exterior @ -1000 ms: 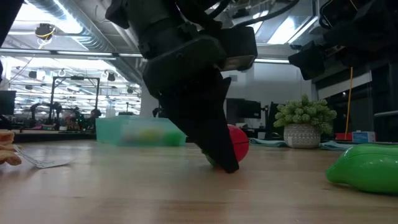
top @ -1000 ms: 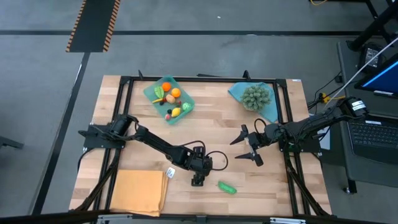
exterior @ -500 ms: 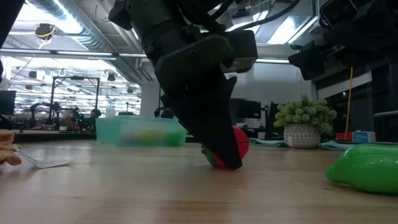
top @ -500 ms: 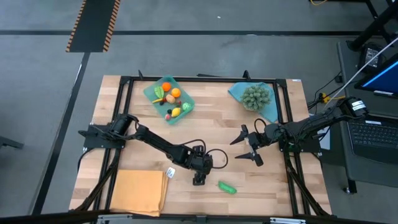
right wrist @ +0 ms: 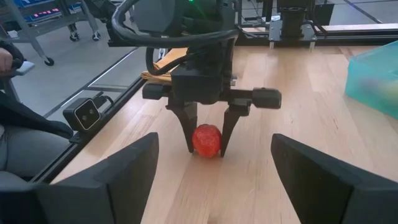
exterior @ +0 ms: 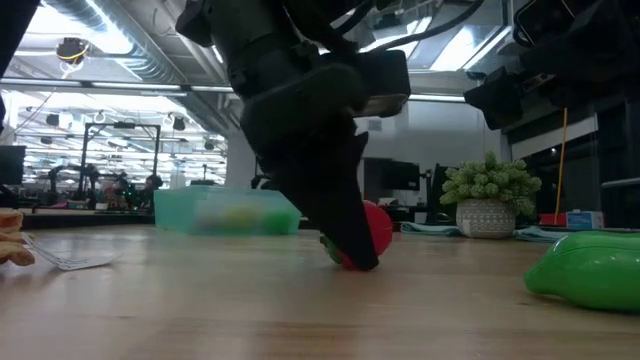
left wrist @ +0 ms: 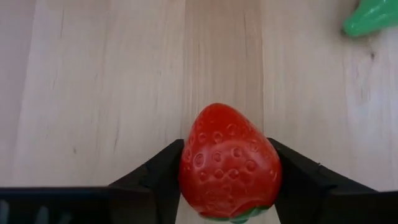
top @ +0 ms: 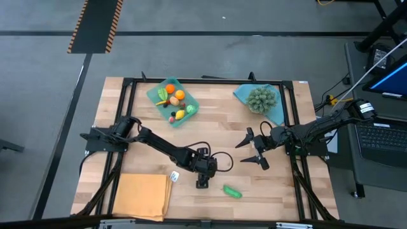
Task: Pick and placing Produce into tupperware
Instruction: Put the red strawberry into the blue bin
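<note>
Left gripper (right wrist: 206,149) near tabletop (top: 216,127) front edge: fingers touching both sides of red strawberry (left wrist: 229,163). Right gripper (top: 254,150) fingers spread wide, empty.

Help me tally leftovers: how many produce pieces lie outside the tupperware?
2: a red strawberry between the left gripper's fingers, and a green piece near the table's front edge. Others may be hidden.
</note>
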You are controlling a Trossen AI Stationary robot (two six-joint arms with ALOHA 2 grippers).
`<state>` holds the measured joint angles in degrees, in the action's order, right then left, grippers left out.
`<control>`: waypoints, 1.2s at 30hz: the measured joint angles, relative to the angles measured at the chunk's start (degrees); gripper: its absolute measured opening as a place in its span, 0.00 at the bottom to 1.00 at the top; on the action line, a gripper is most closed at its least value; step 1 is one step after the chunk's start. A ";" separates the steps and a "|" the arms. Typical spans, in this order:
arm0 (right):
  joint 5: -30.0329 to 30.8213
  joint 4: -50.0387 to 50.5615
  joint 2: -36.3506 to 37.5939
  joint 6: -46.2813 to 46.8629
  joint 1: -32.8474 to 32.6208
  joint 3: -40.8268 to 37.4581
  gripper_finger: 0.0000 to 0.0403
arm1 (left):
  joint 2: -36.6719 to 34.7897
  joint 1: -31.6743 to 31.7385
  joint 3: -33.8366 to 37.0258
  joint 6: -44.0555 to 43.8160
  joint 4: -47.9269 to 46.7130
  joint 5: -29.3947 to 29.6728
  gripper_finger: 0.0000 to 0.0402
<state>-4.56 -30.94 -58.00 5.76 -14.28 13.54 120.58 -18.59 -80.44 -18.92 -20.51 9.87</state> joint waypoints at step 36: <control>0.04 0.73 0.02 -0.66 -1.67 0.00 0.77 | -50.37 4.52 25.78 13.55 2.67 11.45 0.47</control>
<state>-4.51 -30.21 -57.98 5.10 -15.95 13.54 70.21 -14.07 -54.65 -5.37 -17.84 21.32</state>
